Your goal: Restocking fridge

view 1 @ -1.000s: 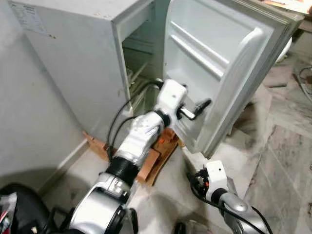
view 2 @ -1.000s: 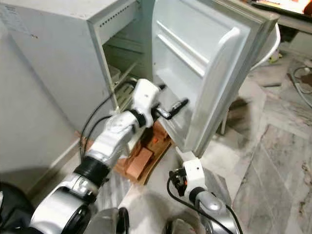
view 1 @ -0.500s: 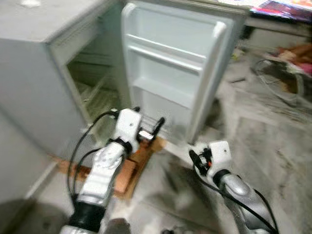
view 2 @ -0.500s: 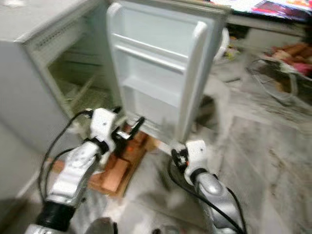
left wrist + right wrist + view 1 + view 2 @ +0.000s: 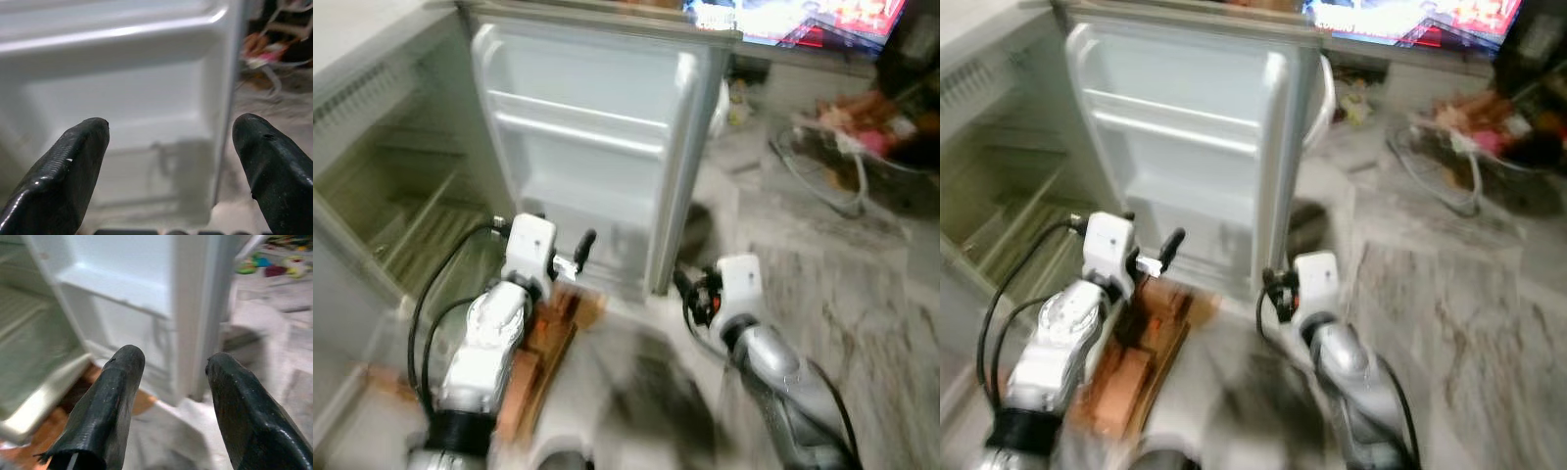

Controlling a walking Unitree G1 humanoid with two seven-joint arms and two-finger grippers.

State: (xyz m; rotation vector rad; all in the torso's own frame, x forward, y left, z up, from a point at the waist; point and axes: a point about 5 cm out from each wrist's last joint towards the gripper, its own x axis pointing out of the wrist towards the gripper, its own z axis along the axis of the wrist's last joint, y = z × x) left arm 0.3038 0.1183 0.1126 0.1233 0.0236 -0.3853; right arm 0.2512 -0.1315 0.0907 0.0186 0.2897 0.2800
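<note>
The fridge (image 5: 382, 186) stands at the robot's left with its door (image 5: 592, 147) swung wide open, the inner face of the door turned toward the camera. 2 moulded door shelves (image 5: 578, 132) run across that inner face, and nothing can be made out sitting in them. Inside the cabinet, a wire shelf (image 5: 426, 240) shows in the greenish interior. The fridge rests on a low wooden pallet (image 5: 543, 338) of orange-brown boards on the stone floor (image 5: 842, 284).

The left end effector (image 5: 579, 252) is raised in front of the lower part of the open door, near it but not touching; in the left wrist view its 2 black fingers (image 5: 63, 171) are spread wide apart with nothing between them, pointing at the door's bottom shelf. The right end effector (image 5: 683, 287) hangs low just beside the outer edge of the door; its fingers (image 5: 107, 406) are likewise spread and hold nothing. Cables and clutter (image 5: 847, 147) lie on the floor at the far right, well apart from the fridge. The head views are blurred
</note>
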